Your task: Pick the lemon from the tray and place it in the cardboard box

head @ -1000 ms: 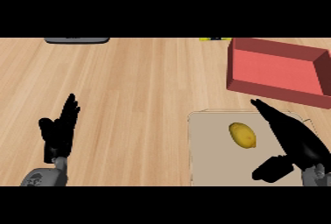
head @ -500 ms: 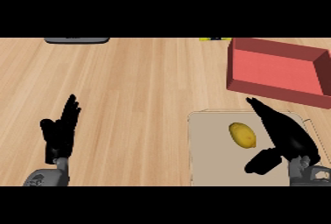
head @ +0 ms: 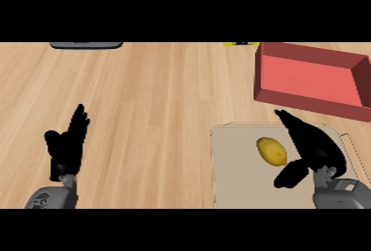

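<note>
A yellow lemon (head: 272,150) lies on the beige tray (head: 235,171) at the lower right of the head view. My right hand (head: 311,147) is open just to the lemon's right, fingers stretched away from me and the thumb pointing down-left below the lemon, close to it but apart. The box (head: 311,81), red-brown with a red inside, stands beyond the tray at the upper right, with nothing visible in it. At the lower left my left hand (head: 69,144) rests open over the wooden counter, fingers up.
A dark grey flat object (head: 85,45) lies at the counter's far edge, upper left. A small yellow-green thing (head: 241,43) peeks in at the far edge near the box. The wooden counter (head: 159,98) stretches between the hands.
My right hand has shifted left, closer to the lemon. The lemon, tray, box and left hand have stayed where they were.
</note>
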You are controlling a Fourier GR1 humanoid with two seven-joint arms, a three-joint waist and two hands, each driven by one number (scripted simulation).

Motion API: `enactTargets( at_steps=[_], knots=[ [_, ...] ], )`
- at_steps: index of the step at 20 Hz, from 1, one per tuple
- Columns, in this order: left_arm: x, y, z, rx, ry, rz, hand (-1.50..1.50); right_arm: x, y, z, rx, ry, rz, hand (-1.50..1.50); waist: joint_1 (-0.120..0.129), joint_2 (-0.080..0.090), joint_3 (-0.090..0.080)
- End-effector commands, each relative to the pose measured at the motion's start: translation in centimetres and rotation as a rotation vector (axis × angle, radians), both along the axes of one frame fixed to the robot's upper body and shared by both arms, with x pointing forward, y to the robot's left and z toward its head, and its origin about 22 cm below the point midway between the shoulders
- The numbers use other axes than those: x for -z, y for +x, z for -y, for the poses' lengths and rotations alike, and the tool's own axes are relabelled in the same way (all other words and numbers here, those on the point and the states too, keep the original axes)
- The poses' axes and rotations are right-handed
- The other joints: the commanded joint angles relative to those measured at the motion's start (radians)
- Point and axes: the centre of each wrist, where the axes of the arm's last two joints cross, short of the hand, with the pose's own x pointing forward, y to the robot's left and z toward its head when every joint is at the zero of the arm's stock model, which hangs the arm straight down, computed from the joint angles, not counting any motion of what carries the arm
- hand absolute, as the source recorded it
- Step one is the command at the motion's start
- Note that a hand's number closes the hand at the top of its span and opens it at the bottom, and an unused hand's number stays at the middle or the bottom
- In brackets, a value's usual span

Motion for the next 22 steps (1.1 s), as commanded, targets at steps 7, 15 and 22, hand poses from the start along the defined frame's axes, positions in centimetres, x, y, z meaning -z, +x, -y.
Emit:
enactTargets(
  at_steps=[7,15,22],
  knots=[
    [1.3,-0.3,0.7,0.004,-0.019,0.004,0.00,1.4,1.2,1.4,-0.005,-0.020,-0.010,-1.50,-0.001,0.000,0.000],
    [0.3,0.1,0.6,0.000,-0.006,-0.009,0.00,4.0,2.4,2.0,-0.005,-0.001,-0.051,-1.50,0.000,0.000,0.000],
    [1.8,-1.2,-1.3,-0.018,-0.009,-0.002,0.00,6.7,2.9,-1.9,-0.015,-0.002,-0.010,-1.50,0.003,0.001,0.000]
  ],
)
